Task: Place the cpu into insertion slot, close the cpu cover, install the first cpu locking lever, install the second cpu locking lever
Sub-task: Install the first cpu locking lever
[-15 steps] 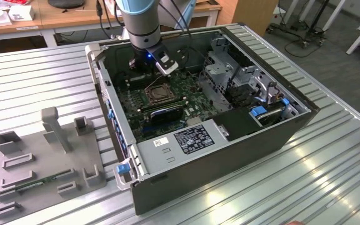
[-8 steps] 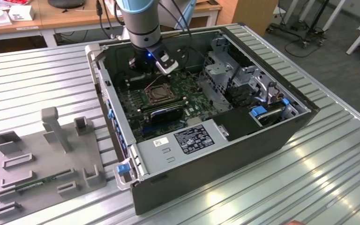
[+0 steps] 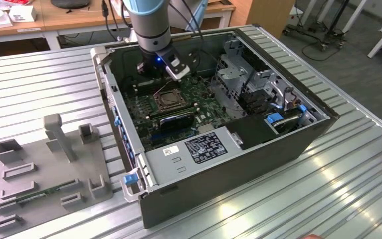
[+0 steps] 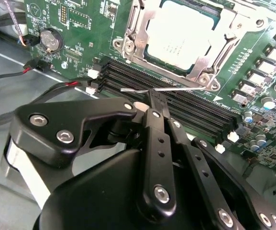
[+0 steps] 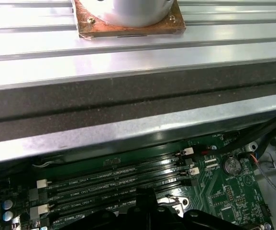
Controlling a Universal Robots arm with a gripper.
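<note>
While the cpu [image 4: 178, 33] lies under the lowered cpu cover [image 4: 202, 64], the gripper [image 4: 153, 96] has its fingers together; its tips touch the wire locking lever [image 4: 133, 89].

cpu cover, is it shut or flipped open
Shut. In the second wrist view the cpu cover lies flat, framing the cpu.
</note>
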